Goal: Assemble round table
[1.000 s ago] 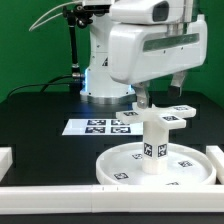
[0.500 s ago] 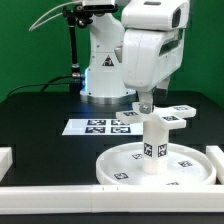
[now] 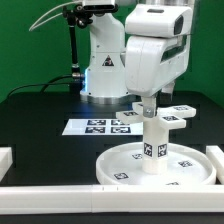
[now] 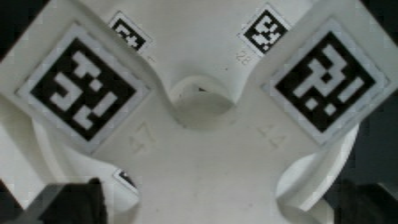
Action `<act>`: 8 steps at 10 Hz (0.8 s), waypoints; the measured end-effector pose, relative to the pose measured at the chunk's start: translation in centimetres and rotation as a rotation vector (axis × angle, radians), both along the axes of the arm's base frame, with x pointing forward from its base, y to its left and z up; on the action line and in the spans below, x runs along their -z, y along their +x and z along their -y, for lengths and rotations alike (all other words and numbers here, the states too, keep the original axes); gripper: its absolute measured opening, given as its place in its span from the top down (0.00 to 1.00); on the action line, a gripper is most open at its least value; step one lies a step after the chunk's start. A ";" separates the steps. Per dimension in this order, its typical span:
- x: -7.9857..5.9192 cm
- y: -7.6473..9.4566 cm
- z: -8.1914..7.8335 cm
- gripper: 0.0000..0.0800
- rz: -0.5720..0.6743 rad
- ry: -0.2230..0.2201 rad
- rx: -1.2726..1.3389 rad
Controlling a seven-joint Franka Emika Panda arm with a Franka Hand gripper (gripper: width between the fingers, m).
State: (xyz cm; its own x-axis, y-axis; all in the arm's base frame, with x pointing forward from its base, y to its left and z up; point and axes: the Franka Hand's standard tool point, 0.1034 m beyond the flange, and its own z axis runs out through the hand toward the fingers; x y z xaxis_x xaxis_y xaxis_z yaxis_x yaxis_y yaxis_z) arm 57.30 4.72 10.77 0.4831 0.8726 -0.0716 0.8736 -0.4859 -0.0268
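Note:
The large rimmed round disc (image 3: 112,170) lies flat near the front rail. The short cylindrical leg (image 3: 152,150) stands upright on the disc. The cross-shaped base piece (image 3: 166,118) rests on top of the leg, tags facing up. My gripper (image 3: 146,104) hangs straight down over the cross, open. In the wrist view the cross base (image 4: 205,130) fills the picture, the leg visible in the notch between two arms. The middle of the cross lies between my dark fingers (image 4: 54,203) of the open gripper (image 4: 210,205), with a gap on each side.
The marker board (image 3: 98,126) lies flat on the black table behind the disc, in front of the robot's base (image 3: 100,80). White border rails run along the front (image 3: 90,196), the exterior view's left (image 3: 5,158) and right (image 3: 216,152).
The wrist has turned about its vertical axis above the cross base over the last second. The jaws stayed open and the table parts have not moved.

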 end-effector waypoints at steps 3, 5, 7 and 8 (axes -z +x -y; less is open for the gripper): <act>0.5 -0.2 0.7 0.19 -0.009 -0.004 0.010; 0.6 -0.2 1.0 0.19 -0.010 -0.005 0.019; 0.6 -0.2 1.2 0.19 -0.010 -0.005 0.031; 0.6 -0.1 1.2 0.19 -0.008 -0.007 0.032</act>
